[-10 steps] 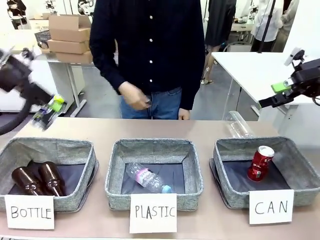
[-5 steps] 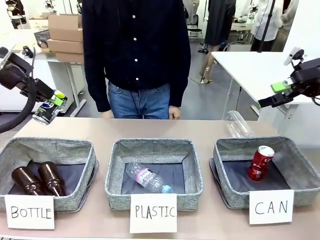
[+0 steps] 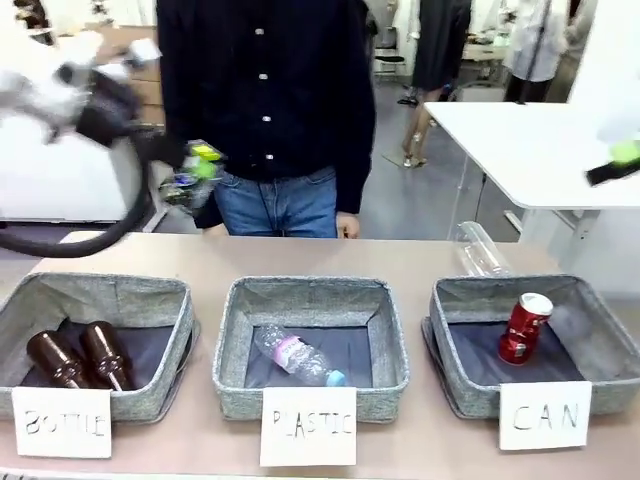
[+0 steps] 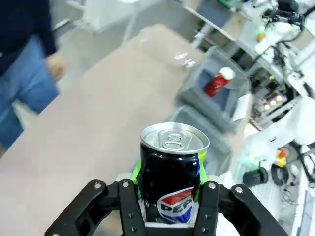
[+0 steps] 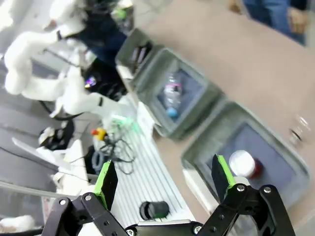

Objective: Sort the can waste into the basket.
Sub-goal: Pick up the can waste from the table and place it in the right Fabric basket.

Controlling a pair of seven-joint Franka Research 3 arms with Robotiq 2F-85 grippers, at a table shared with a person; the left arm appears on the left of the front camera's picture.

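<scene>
My left gripper is shut on a black Pepsi can, held upright with its silver top toward the camera. In the front view that gripper is a blur high over the table's left half, in front of the person, with the can in it. A red can lies tilted in the grey CAN basket at the right; it shows as the red can in the basket below my right gripper, which is open and empty, high at the right edge.
The PLASTIC basket in the middle holds a clear bottle. The BOTTLE basket at the left holds two brown bottles. A clear bottle lies on the table behind the CAN basket. A person stands at the far edge.
My left gripper has swung fast to the right with the black can, from the far left toward the middle. The right gripper has drifted right, toward the picture's edge.
</scene>
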